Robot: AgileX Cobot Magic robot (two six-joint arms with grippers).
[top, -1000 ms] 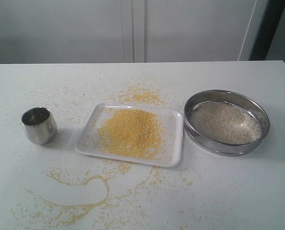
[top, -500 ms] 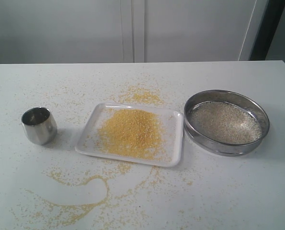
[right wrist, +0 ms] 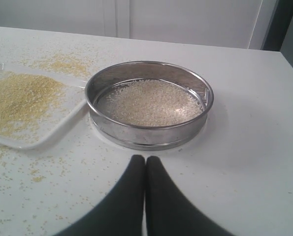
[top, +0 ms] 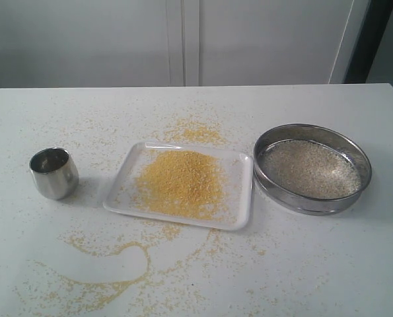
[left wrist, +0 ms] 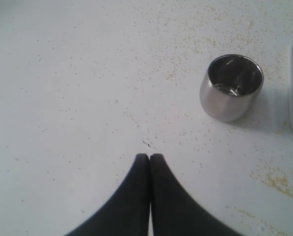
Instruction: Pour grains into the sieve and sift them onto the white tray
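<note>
Right of the white tray, the sieve hugs its edge; cup stands clear left.
Pinched together, empty: left gripper, right gripper.

sieve: upright on table, holds pale coarse bits | white tray: beside it, heaped yellow grains
</note>
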